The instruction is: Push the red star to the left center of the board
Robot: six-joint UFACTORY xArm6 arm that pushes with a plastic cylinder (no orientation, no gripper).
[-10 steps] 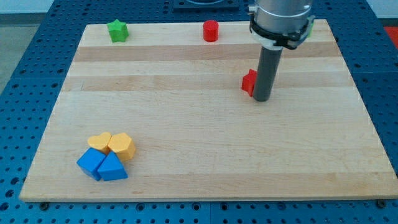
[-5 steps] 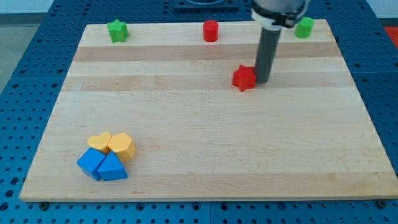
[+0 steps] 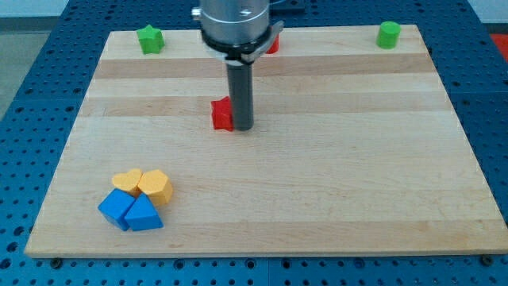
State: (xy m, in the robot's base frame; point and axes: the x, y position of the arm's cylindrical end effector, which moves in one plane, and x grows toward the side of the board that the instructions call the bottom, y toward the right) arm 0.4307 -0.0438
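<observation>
The red star (image 3: 222, 114) lies on the wooden board (image 3: 357, 183), a little left of the board's middle and in its upper half. My tip (image 3: 242, 127) stands right against the star's right side, touching it. The rod covers the star's right edge.
A green star (image 3: 149, 38) sits at the top left and a green cylinder (image 3: 388, 34) at the top right. A red cylinder (image 3: 272, 44) at the top centre is mostly hidden by the arm. A yellow heart (image 3: 126, 181), a yellow hexagon (image 3: 156, 187), a blue cube (image 3: 117, 208) and a blue triangle (image 3: 144, 214) cluster at the bottom left.
My tip has moved far to the view's left and pushed the red star along with it, from right of centre to left of centre. The other blocks have not moved.
</observation>
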